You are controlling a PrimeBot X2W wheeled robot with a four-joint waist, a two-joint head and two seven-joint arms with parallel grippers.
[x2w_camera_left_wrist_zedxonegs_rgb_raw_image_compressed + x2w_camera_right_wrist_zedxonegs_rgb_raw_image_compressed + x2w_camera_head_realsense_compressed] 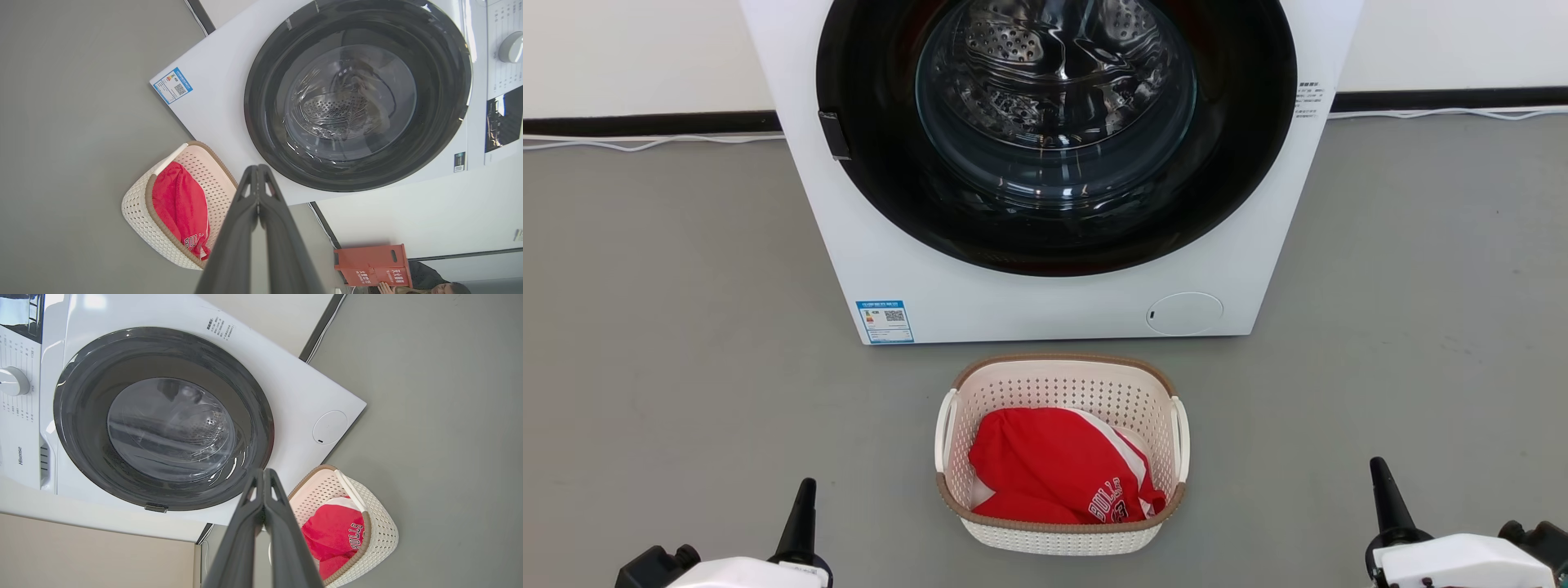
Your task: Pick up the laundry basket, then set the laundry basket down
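**laundry basket (1062,384) down on the floor (686,343), both claws shut and clear of it**

Nearest, at the lower corners of the head view: the left gripper (805,494) and the right gripper (1380,474), each with fingers pressed together into one dark spike, pinching nothing. Parked well apart to either side, pointing up the view, likely so as to flank the load and leave the middle open. Same closed pairs along both wrist views, tips meeting, machine in the background.

Between them and a little farther on: the laundry basket, standing level on the grey floor, squarely on the robot's midline, touched by neither claw. Holds a crumpled red jersey (1045,465), slumped toward the near wall and low enough to leave the brown rim and both white loop handles (944,429) free for a grip from the sides.

Just behind, near the far rim but apart from it: the washing machine (1013,302), round dark door (1054,131) shut, bare drum metal showing through the glass. Sensible spot for a basket meant for loading or unloading. Farthest, a dark skirting (645,122) and a white cable (645,145) along the wall.

Fits two stages equally — a basket waiting for the lift, or one already lifted and put back; no telling which from here
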